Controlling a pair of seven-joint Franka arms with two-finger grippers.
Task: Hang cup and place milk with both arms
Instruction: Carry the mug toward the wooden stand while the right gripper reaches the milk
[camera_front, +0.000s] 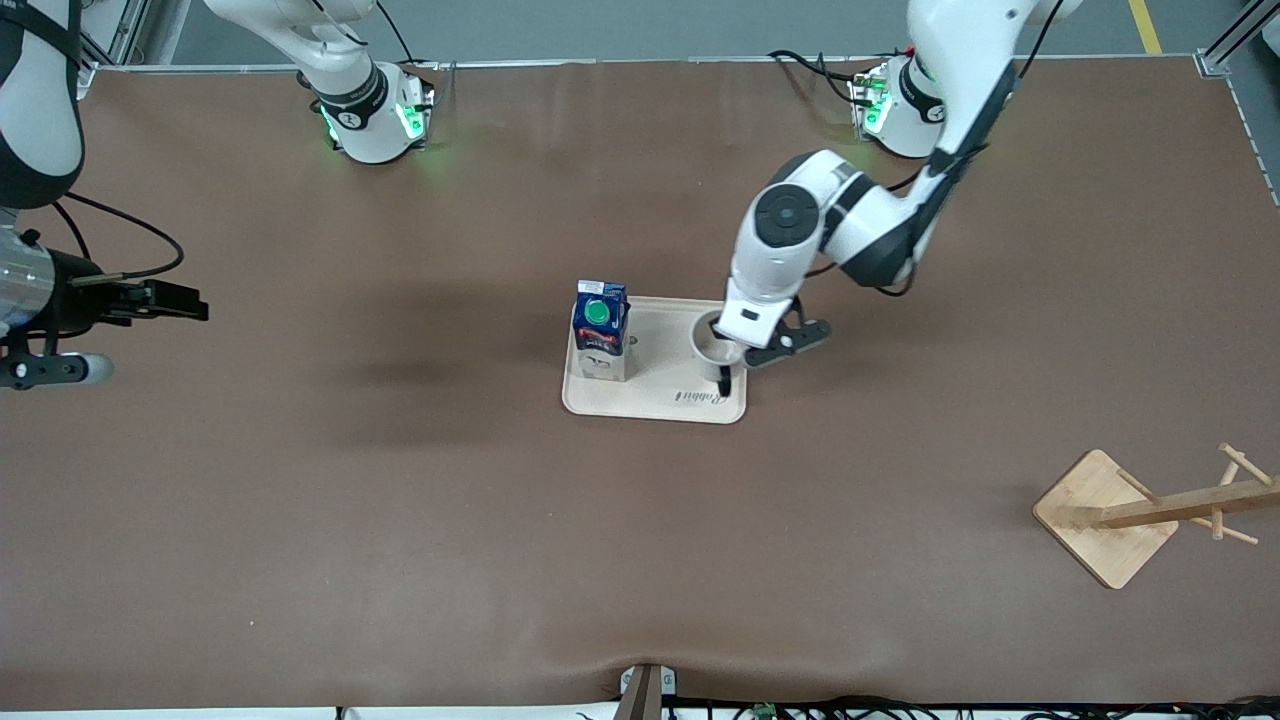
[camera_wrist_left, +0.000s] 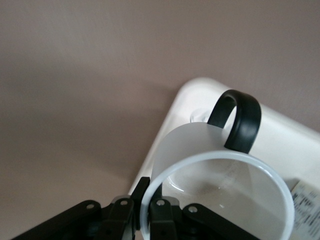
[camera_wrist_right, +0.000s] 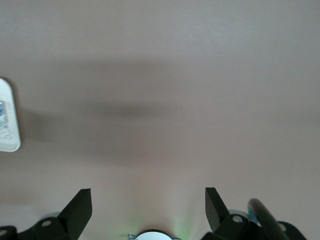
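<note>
White cup (camera_wrist_left: 200, 165) rim, left end effector (camera_wrist_left: 145, 210) clamped

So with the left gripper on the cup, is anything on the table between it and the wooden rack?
Nothing visible. The left gripper is shut on the rim of the cup, on the tray. The table toward the rack is bare; the milk stands toward the right arm's end.

Left gripper (camera_front: 728, 352) is down over the tray, fingers clamped on the cup (camera_wrist_left: 220, 170) rim; right gripper (camera_wrist_right: 148, 207) waits, jaws wide, above bare table.
</note>
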